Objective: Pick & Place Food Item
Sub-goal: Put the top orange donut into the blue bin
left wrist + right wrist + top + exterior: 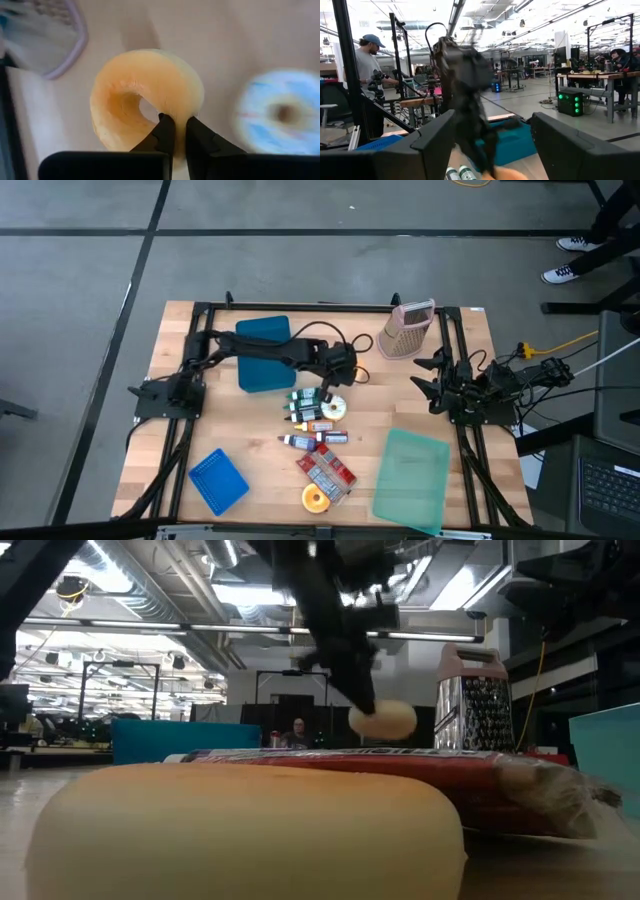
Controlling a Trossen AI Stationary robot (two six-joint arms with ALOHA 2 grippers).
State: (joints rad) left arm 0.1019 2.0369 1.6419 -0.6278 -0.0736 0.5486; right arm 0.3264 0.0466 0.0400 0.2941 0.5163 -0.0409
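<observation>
The left gripper (175,131) is clamped on the rim of a plain glazed doughnut (145,100), holding it off the wooden table (180,340) with clear air beneath. Beside it lie a blue-iced doughnut (282,117) and a row of small bottles (305,408); the box grater (405,330) stands farther off by the table's far edge. The right gripper (492,145) waits at the table's right side, fingers spread apart.

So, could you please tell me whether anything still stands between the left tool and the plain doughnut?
Nothing does: the left tool is already shut on the rim of the plain doughnut, which hangs clear above the table in the low view. The blue-iced doughnut lies apart on the tabletop.
</observation>
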